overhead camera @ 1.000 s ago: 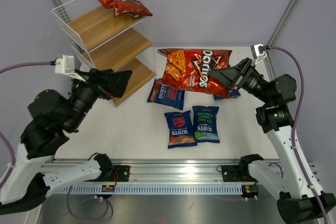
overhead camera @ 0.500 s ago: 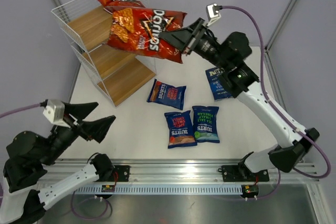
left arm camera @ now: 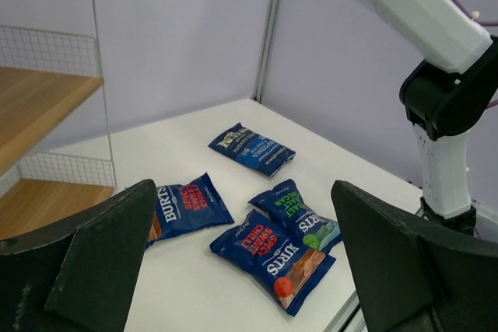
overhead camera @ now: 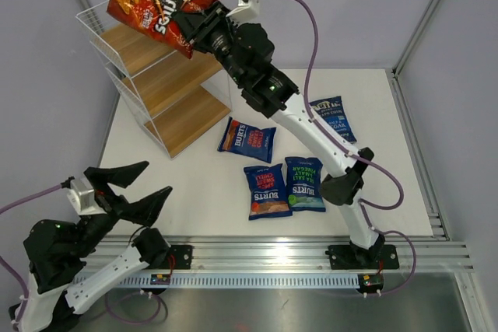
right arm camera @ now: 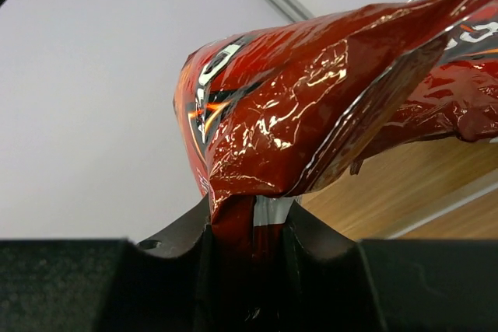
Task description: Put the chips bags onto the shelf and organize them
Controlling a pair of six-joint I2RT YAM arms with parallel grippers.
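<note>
White surface (overhead camera: 194, 192) between pale lilac walls carries the shelf (overhead camera: 167, 75) at its far left corner. Stretched diagonally across, the right claw (overhead camera: 189, 25) is clamped on the seam of a red Doritos bag (overhead camera: 156, 1), which is tilted over the shelf's top wire rim. Four dark blue bags lie flat. One Burts bag (overhead camera: 247, 139) is near the shelf's foot and two more (overhead camera: 267, 190) (overhead camera: 304, 183) touch side by side. The fourth bag (overhead camera: 333, 118) is partly behind the right arm. Near left, the left claw (overhead camera: 152, 180) hovers, spread wide and empty.
</note>
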